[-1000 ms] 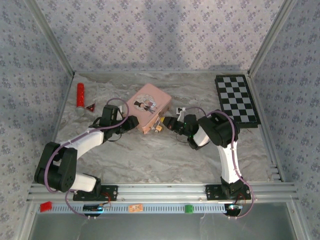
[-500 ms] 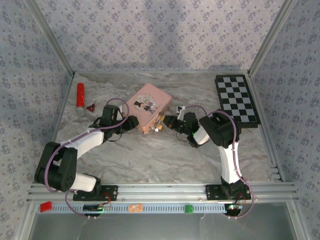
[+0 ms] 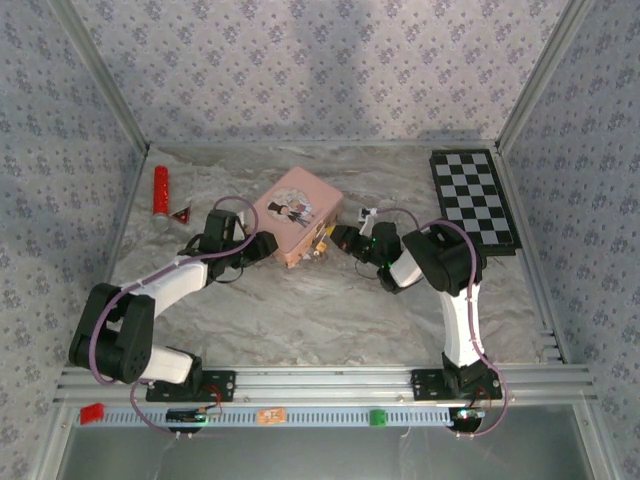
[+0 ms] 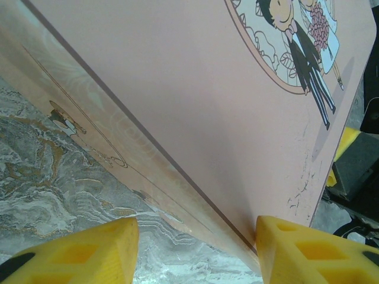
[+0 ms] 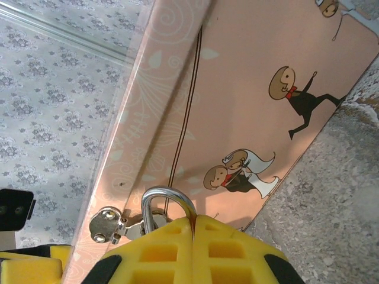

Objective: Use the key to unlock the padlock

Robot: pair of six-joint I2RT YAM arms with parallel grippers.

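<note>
The pink picture tin (image 3: pixel 295 212) lies mid-table. My left gripper (image 3: pixel 265 247) stands open at its near-left edge. In the left wrist view the tin (image 4: pixel 207 89) rests its lower edge against the right finger (image 4: pixel 314 248), while marble shows between it and the left finger (image 4: pixel 71 251). My right gripper (image 3: pixel 338 238) is shut at the tin's right side, right at the small brass padlock (image 3: pixel 322 243). In the right wrist view the padlock's steel shackle (image 5: pixel 169 198) loops through the tin's hasp (image 5: pixel 109 223) just above my gripper (image 5: pixel 193 222). The padlock's body is hidden. Of the key, a brownish sliver shows in the seam.
A checkerboard (image 3: pixel 474 198) lies at the back right. A red cylinder (image 3: pixel 160 190) and a small red triangle (image 3: pixel 182 214) sit at the back left. A small black-and-white camera is mounted on the right gripper. Patterned walls close in three sides.
My right gripper has shifted a little toward the back, and the padlock has swung up with it along the tin's side. The left arm and tin have stayed put.
</note>
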